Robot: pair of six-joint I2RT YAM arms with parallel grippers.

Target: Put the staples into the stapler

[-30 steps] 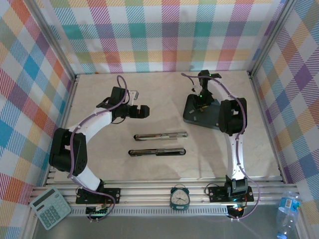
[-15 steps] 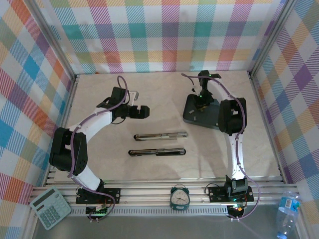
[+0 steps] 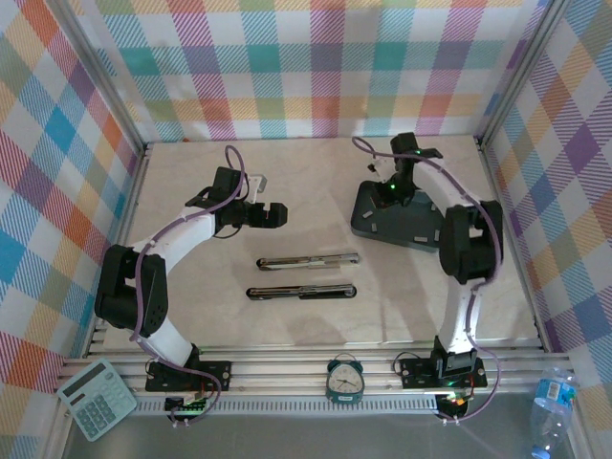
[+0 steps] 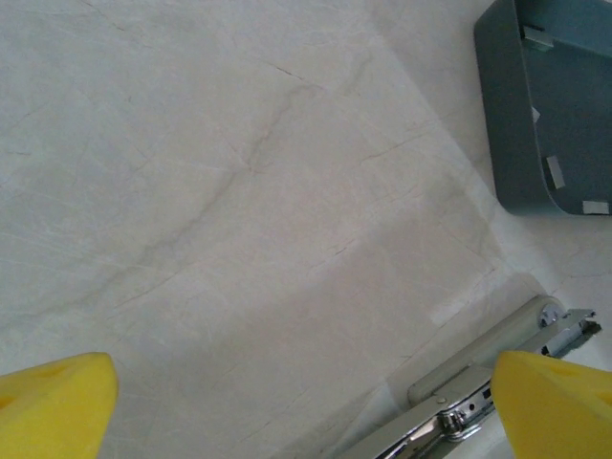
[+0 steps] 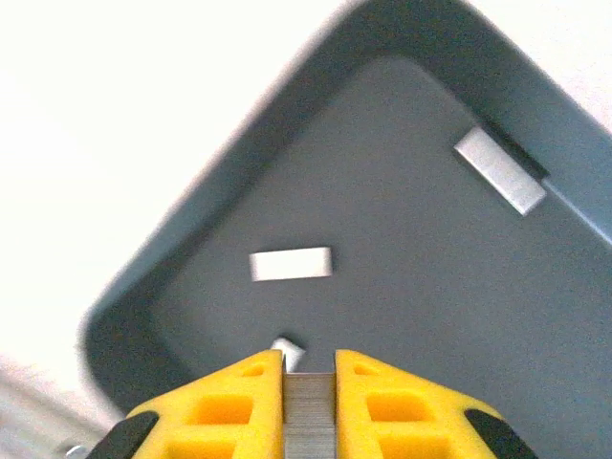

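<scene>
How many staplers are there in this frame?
2. The far stapler and the near stapler lie opened flat and parallel, mid-scene in the top view. None seems hidden.

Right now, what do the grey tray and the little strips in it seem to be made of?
The tray: probably plastic, matte dark grey, with rounded moulded corners and no glare. The staples: apparently metal, pale silvery strips; the one pinched in the right end effector shows fine ridges.
</scene>
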